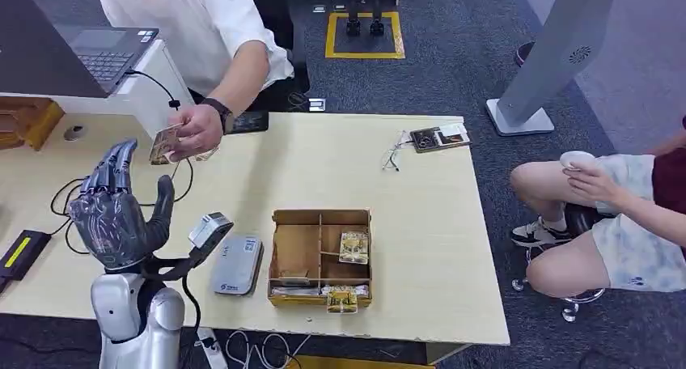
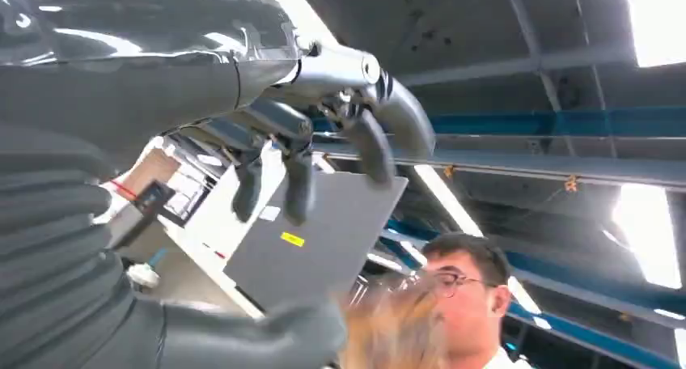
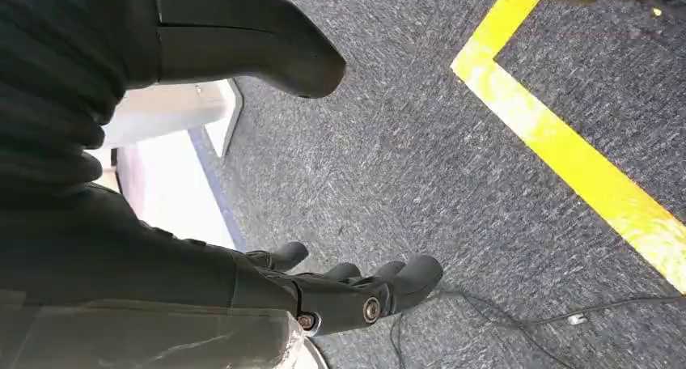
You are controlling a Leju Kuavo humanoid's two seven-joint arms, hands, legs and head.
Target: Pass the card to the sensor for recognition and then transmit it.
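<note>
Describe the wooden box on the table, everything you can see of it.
The box is a shallow open tray of light brown wood or board, set flat near the table's front edge, right of a grey card reader. Thin dividers split it into compartments. One patterned card lies in a right-hand compartment, more sit along the front, and one overhangs the front wall. The large left compartment looks empty. No hand touches it.

A glossy silver forearm carries a dark grey left robot hand [image 1: 113,215] with a ribbed wrist cover.
</note>
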